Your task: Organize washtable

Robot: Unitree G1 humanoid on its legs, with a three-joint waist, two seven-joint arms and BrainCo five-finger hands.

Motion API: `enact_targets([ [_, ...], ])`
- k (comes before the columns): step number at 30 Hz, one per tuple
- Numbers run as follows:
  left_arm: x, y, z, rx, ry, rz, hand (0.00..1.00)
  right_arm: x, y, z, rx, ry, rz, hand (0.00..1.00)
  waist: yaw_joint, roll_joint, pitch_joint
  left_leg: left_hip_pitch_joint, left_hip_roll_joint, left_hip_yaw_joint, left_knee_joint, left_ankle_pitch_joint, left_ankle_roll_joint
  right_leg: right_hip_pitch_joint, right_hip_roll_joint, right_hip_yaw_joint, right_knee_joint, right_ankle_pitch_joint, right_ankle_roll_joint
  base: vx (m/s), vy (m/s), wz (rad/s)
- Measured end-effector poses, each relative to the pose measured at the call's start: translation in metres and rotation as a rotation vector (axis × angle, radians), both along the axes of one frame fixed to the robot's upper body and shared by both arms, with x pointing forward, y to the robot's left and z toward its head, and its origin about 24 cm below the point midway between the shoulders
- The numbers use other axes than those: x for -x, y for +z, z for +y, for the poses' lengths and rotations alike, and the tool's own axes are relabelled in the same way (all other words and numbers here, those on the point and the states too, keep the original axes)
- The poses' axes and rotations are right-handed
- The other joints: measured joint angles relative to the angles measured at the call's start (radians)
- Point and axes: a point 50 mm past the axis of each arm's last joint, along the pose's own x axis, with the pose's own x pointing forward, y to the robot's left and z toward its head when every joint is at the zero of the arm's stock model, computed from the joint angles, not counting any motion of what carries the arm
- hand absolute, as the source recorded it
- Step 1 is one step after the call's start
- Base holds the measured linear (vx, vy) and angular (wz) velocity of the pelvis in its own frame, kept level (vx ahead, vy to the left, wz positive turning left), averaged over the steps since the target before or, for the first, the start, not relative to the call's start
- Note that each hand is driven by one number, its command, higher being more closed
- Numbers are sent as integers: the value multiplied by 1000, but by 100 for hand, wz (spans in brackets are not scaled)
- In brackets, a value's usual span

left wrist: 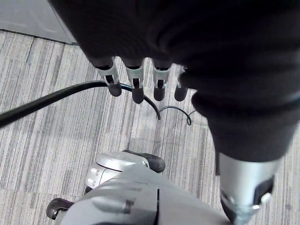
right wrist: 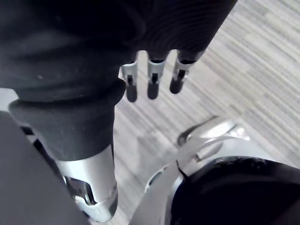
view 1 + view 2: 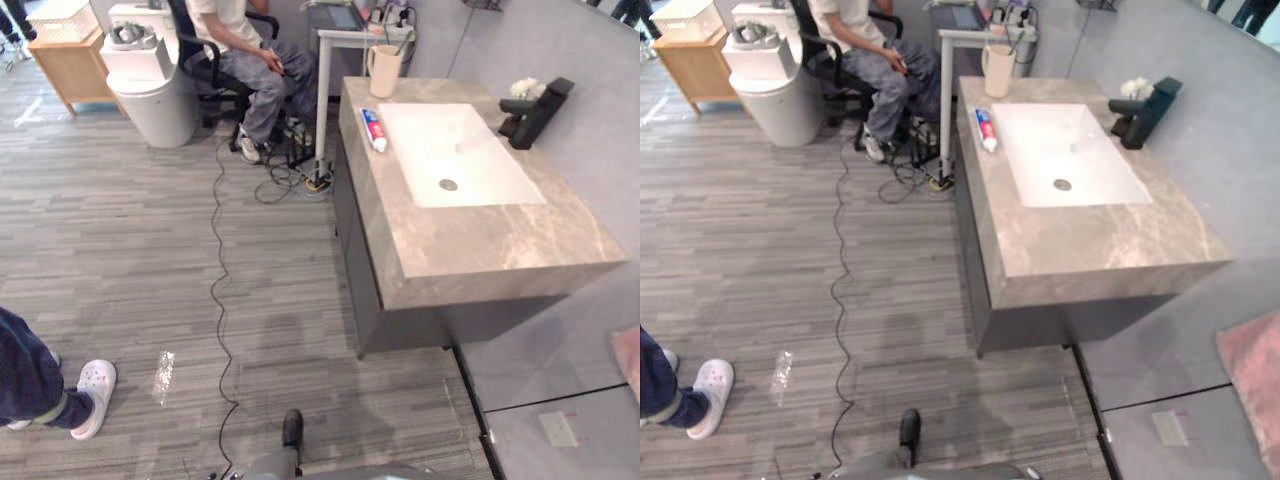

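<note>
A grey plank floor [image 3: 120,250] runs up to a grey stone washtable [image 3: 470,245] set against a grey wall. The left hand [image 1: 137,84] hangs above that floor, fingers straight and loose, with nothing in them; the right hand [image 2: 152,84] hangs the same way, slack and empty. Well apart from the 2 hands, the washtable has a white basin [image 3: 430,140] sunk in its top. A toothpaste tube [image 3: 373,129] lies flat on the counter just beside the basin's left rim. A beige cup [image 3: 384,70] stands upright at the far left corner. A black faucet [image 3: 535,112] stands on the wall side of the basin, a small white clump [image 3: 524,88] just behind it. Beyond, 1 person [image 3: 250,60] sits on a black chair near a white toilet and a wooden cabinet [image 3: 70,65]; another person's white clog [image 3: 92,395] shows at the near left
</note>
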Motion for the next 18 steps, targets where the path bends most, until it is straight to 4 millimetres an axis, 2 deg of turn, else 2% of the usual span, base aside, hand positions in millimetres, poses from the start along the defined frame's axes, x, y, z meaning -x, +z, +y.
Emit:
enact_targets([
  [4,-1,0,0,0,-17,2,0,1,0,0,-1,3,5,0,8,0,1,13,-17,-34,0,1,1,22,-1,-21,5,0,-1,12,-35,24],
  [9,-2,0,0,7,18,-8,0,2,0,0,6,15,7,0,8,13,9,3,-31,-111,0,5,3,48,0,-111,23,-9,-17,-83,-45,58],
  [10,-2,1,2,5,33,-13,0,2,0,1,4,8,8,0,5,5,11,-11,-31,-29,0,-43,33,60,-7,-151,9,-9,-17,-135,-17,86],
  [11,-5,3,9,-9,59,-27,0,3,-1,9,-17,-13,10,0,-8,-55,9,-28,-39,124,57,-126,81,60,-54,-205,-18,-5,-19,-109,-7,97],
  [13,-10,4,12,-12,86,-46,0,6,-2,15,-33,-39,18,0,-6,-63,13,-78,12,377,293,-162,115,53,-104,-261,12,-3,-14,-25,2,83],
  [14,-8,3,8,-5,104,-43,0,9,-2,9,-23,-59,25,0,-11,-56,11,-74,65,484,432,-221,104,54,-117,-294,30,-3,-14,-7,23,74],
  [15,-8,1,3,10,116,-42,0,13,-1,2,-6,-61,33,0,-12,-21,5,-67,104,514,471,-283,75,60,-111,-313,42,-5,-11,29,102,81],
  [16,-8,-1,-5,30,116,-43,0,13,0,-8,23,-66,26,0,-15,24,3,-60,117,501,440,-332,57,56,-90,-320,56,-7,-7,15,182,88],
  [17,-11,0,-5,31,101,-46,0,6,1,-10,32,-66,9,0,-19,37,3,-39,78,478,363,-313,81,48,-91,-318,65,-6,-8,4,250,96],
  [18,-11,0,-4,25,89,-41,0,4,1,-9,28,-66,6,0,-24,27,-3,-5,34,451,248,-253,91,26,-101,-314,66,9,-23,-20,170,82],
])
